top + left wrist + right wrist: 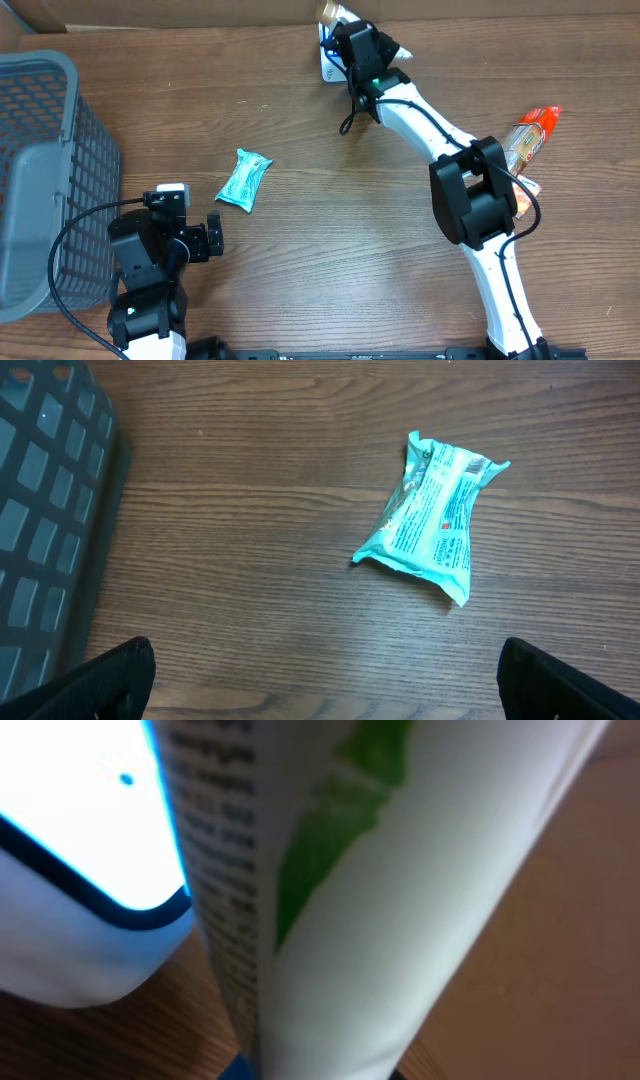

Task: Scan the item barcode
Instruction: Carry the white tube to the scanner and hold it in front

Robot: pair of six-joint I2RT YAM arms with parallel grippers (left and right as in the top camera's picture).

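My right gripper (352,42) is at the far middle of the table, shut on a white tube (403,50) with a gold cap (330,10). In the right wrist view the tube (400,890), with green print and small text, fills most of the frame. Its printed side is close beside a white scanner with a dark blue rim (70,890), also seen from above (328,66). The jaws (320,1072) barely show at the bottom edge. My left gripper (214,240) stands open at the near left (328,682), holding nothing.
A teal snack packet (244,180) lies on the wood ahead of the left gripper (432,518). A grey mesh basket (40,170) stands at the left edge. An orange-red packet (528,135) lies at the right, beside the right arm.
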